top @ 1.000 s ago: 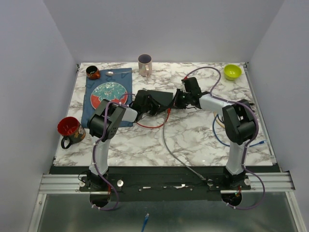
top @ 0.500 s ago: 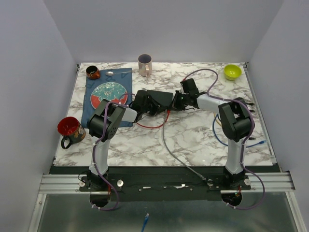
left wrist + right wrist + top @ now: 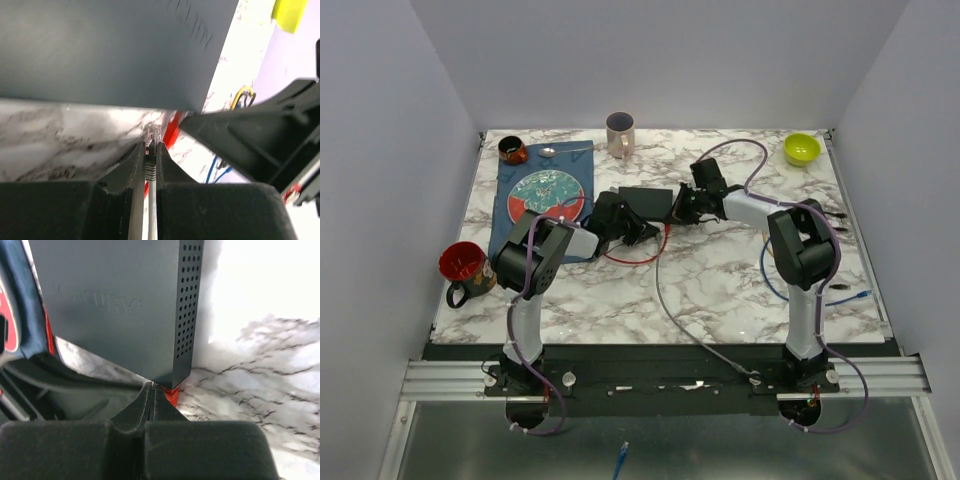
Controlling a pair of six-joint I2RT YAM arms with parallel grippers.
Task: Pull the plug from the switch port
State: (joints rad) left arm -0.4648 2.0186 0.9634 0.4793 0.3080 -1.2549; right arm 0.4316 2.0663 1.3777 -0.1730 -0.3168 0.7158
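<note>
The matte-black switch (image 3: 648,202) lies flat at mid-table. It fills the top of the left wrist view (image 3: 115,50) and the right wrist view (image 3: 115,305). My left gripper (image 3: 642,228) (image 3: 151,147) is shut on the grey cable just behind its clear plug (image 3: 152,133). The plug's tip shows bare over the marble, just off the switch's edge. My right gripper (image 3: 678,212) (image 3: 152,389) is shut with nothing between its fingers, its tips against the switch's near corner. A red plug (image 3: 172,396) sits at that corner.
The grey cable (image 3: 670,300) runs to the table's front edge, and a red cable (image 3: 635,260) loops in front of the switch. A blue cable (image 3: 775,285) lies right. A plate (image 3: 545,193) on a blue cloth, a pink mug (image 3: 619,132), a green bowl (image 3: 802,149) and a red mug (image 3: 463,268) stand around.
My right gripper is still at the switch's right end. My left arm has drawn back to the left with the grey cable in its jaws.
</note>
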